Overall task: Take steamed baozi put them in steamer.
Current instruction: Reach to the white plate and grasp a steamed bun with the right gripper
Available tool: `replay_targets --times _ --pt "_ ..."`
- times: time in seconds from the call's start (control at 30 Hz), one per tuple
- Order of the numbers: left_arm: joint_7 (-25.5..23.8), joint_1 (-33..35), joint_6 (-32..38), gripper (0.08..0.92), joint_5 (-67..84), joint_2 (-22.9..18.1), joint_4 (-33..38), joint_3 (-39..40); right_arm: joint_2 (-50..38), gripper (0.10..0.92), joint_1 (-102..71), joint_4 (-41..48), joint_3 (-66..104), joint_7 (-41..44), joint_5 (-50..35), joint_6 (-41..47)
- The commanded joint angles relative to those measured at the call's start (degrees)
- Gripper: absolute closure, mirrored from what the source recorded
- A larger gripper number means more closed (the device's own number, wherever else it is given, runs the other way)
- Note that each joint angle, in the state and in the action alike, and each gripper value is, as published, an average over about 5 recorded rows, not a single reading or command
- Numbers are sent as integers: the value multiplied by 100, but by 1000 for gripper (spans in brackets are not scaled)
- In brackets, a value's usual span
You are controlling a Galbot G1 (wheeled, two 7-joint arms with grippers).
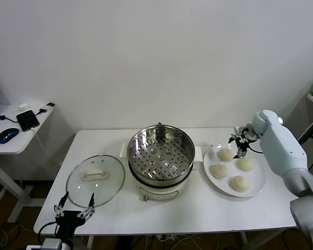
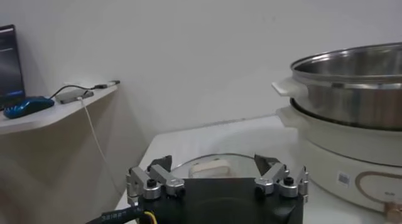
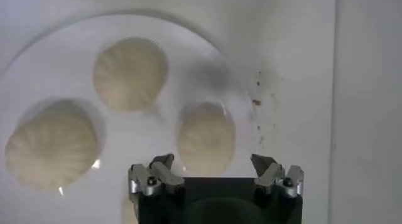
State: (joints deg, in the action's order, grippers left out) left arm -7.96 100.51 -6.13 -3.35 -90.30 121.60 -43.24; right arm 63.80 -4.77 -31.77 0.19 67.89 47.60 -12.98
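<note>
Four cream-white baozi lie on a white plate (image 1: 257,177) at the table's right: one at the far left (image 1: 225,154), one at the far right (image 1: 245,164), one at the near left (image 1: 218,171) and one nearest (image 1: 239,183). The steel steamer (image 1: 160,156) with its perforated tray stands empty at the table's middle. My right gripper (image 1: 239,147) hovers over the plate's far edge, open and empty. In the right wrist view it (image 3: 213,165) is above one baozi (image 3: 206,137), with two more (image 3: 130,73) (image 3: 51,150) beyond. My left gripper (image 1: 73,207) is parked, open, at the front left.
A round glass lid (image 1: 95,179) with a cream handle lies left of the steamer, just beyond my left gripper (image 2: 213,169); its handle (image 2: 211,166) and the steamer (image 2: 352,87) show in the left wrist view. A side table (image 1: 15,140) with a mouse and phone stands at far left.
</note>
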Motion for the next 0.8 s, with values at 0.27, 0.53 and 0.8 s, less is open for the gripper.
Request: replay_targets --times 0.27,0.53,0.8 --pt "0 -11 5 177 -18 10 -71 16 330 203 64 581 260 -295 604 -34" --pt "8 31 32 177 -72 4 -136 33 415 203 43 736 333 -404 629 -25" --pt "3 12 9 177 -78 0 -127 40 399 263 59 747 378 -417 623 -5"
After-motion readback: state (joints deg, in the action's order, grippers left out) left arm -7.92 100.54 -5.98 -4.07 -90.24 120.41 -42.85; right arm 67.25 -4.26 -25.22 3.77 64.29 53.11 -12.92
